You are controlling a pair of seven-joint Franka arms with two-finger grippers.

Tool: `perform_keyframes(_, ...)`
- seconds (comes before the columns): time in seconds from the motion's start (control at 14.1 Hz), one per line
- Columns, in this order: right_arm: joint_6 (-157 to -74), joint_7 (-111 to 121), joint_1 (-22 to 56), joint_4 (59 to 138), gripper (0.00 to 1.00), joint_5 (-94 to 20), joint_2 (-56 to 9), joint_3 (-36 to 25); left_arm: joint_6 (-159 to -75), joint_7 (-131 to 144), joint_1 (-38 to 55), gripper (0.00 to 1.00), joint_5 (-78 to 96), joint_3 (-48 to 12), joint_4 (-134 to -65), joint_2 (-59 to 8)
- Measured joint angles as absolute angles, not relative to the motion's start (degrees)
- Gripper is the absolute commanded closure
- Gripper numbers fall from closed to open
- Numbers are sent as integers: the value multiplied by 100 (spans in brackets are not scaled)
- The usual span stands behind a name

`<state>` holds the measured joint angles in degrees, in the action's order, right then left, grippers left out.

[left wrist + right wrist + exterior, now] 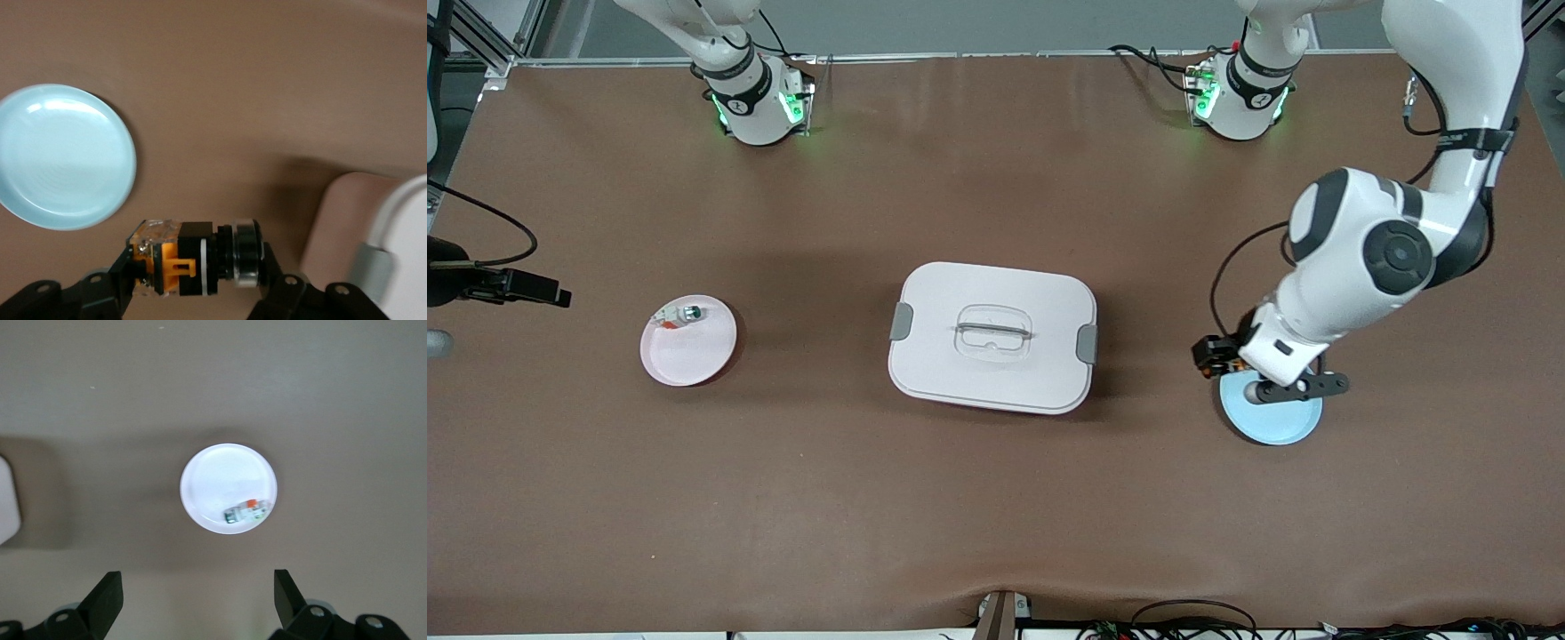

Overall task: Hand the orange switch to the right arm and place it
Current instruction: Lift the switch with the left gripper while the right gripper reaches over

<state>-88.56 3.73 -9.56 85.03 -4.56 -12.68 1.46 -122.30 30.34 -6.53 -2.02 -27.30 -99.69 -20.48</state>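
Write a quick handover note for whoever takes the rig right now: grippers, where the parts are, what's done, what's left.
Left gripper: shut on the orange switch, in the air beside the blue plate at the left arm's end of the table.
Right gripper: open, empty, high over the pink plate, which holds a small whitish piece.
White lidded box sits mid-table between the plates.
Done: switch picked up.
Left: hand it to the right gripper, then place it.

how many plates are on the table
2. The pink plate sits toward the right arm's end, holding a small whitish piece. The blue plate sits toward the left arm's end, under the left gripper.
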Motion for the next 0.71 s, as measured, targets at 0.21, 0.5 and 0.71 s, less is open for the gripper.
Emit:
perform_keyframes(0.21, -8829, 371, -949, 8540, 0, -852, -1271, 159, -12228, 4793, -420, 100, -200, -3216, -9688, -2080)
perform_keyframes(0.5, -8848, 369, -919, 8854, 0, -1616, -1273, 177, -12229, 7223, 426, 100, -197, -3267, -8968, -2354)
perform_keyframes(0.71, -9121, 369, -789, 9129, 0, -2186, -1253, 196, -12238, 8835, 1149, 100, -197, -3267, -8265, -2802)
